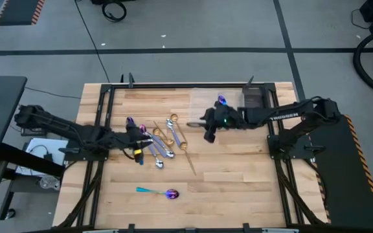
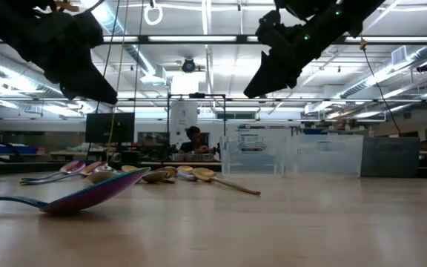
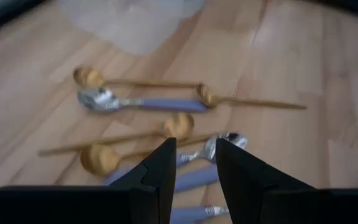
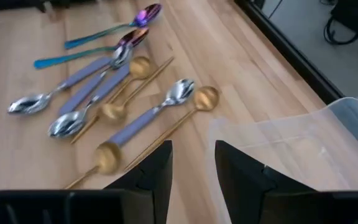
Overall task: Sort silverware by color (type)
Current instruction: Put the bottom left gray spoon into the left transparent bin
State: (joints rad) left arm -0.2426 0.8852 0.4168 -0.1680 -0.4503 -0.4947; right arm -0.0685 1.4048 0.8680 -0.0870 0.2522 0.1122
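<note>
From above, the silverware [image 1: 160,139] lies clustered mid-surface, one iridescent spoon [image 1: 160,192] apart near the front edge; the left gripper [image 1: 136,145] hovers at the cluster, the right gripper [image 1: 210,133] beside the clear tray [image 1: 203,103]. At table height, both arms are cut off overhead. Each wrist camera shows fingers [image 3: 166,168] slightly apart, holding nothing; the other pair [image 4: 160,168] likewise.
</note>
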